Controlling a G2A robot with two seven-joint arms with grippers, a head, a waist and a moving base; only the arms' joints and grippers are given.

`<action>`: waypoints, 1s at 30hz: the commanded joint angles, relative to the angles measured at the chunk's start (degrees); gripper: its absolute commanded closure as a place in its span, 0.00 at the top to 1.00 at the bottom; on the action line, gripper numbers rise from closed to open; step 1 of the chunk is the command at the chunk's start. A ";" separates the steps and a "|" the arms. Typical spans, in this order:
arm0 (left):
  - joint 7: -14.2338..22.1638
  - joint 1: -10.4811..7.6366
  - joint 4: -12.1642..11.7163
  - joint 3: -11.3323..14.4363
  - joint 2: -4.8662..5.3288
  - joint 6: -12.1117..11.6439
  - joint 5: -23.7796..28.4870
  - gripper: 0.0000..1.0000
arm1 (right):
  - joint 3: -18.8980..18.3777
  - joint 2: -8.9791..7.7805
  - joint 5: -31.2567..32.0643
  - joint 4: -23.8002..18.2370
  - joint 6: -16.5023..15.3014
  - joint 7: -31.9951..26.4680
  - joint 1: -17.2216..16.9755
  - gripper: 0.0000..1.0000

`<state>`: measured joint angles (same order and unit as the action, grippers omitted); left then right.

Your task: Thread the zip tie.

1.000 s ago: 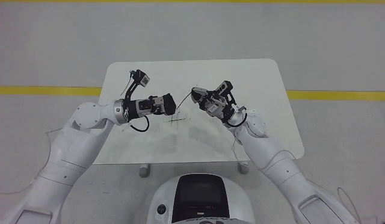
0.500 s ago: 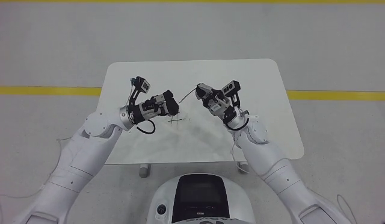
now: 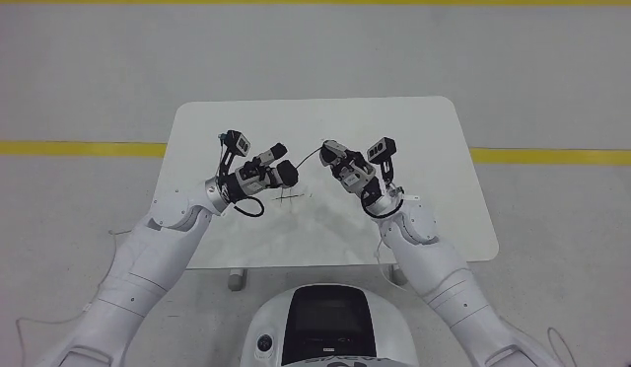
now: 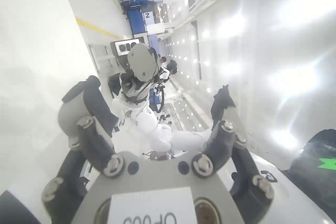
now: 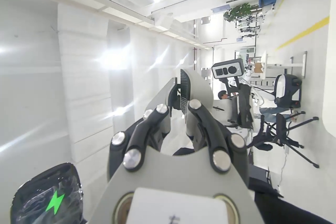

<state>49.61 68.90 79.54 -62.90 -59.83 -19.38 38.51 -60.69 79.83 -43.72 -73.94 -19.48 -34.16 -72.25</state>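
Right gripper (image 3: 328, 151): jaws pinched together on zip tie (image 3: 308, 158). Free end runs toward 8 o'clock, near left gripper (image 3: 283, 164), jaws wide apart. Both above table (image 3: 424, 130).

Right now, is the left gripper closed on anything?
No, the left wrist view shows the left gripper with its fingers spread wide apart and nothing held between them.

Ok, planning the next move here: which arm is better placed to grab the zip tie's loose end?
Left. The left pincer is open and empty, facing the zip tie that juts from the right pincer. The right pincer is shut on the tie, so it cannot grab the end.
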 commanded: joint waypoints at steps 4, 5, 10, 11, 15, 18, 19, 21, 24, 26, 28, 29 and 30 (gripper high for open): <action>-0.94 0.10 -1.46 0.90 -0.43 -0.09 1.35 1.00 | -0.14 0.14 6.39 -3.23 0.00 5.01 -1.71 0.00; -0.95 -0.01 -1.85 1.08 -0.55 -0.11 1.83 1.00 | 0.04 0.26 6.62 -3.49 0.00 5.58 -1.99 0.00; -0.54 -1.02 -3.62 1.96 -1.25 -0.11 2.36 1.00 | 1.59 0.97 8.21 -2.54 0.00 8.12 -2.06 0.00; -0.52 -1.32 -3.99 2.22 -1.46 -0.11 2.29 1.00 | 1.98 1.16 8.27 -2.07 0.00 8.53 -1.94 0.00; -0.08 -2.24 -4.96 2.82 -2.14 -0.11 2.38 1.00 | 2.19 1.57 10.40 -1.28 0.00 10.37 -1.13 0.00; -0.33 -2.47 -5.00 2.70 -2.20 -0.11 1.72 1.00 | 2.19 1.57 10.40 -1.28 0.00 10.37 -1.13 0.00; -0.33 -2.47 -5.00 2.70 -2.20 -0.11 1.72 1.00 | 2.19 1.57 10.40 -1.28 0.00 10.37 -1.13 0.00; -0.33 -2.47 -5.00 2.70 -2.20 -0.11 1.72 1.00 | 2.15 1.55 10.71 -1.32 0.02 10.54 -1.13 0.00; -1.62 -2.04 -3.95 2.94 -2.29 0.14 1.15 1.00 | 2.43 1.51 14.05 -2.45 0.60 12.28 -1.53 0.00; -1.98 -1.87 -3.64 2.88 -2.34 -0.11 1.29 1.00 | 2.83 1.56 15.76 -2.47 1.13 13.20 -1.56 0.00; -2.07 -1.81 -3.52 2.81 -2.36 -0.11 1.07 1.00 | 3.23 1.69 17.02 -2.33 1.49 14.62 -1.58 0.00; -2.09 -1.79 -3.46 2.79 -2.38 -0.11 1.02 1.00 | 3.35 1.74 17.56 -2.21 1.58 15.18 -1.55 0.00; -1.81 -1.78 -3.40 2.82 -2.39 -0.02 1.11 1.00 | 3.42 1.77 18.34 -2.05 1.59 15.75 -1.47 0.00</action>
<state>47.56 67.12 76.09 -60.09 -62.21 -19.48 39.58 -57.34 81.57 -26.10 -76.15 -17.91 -19.02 -73.80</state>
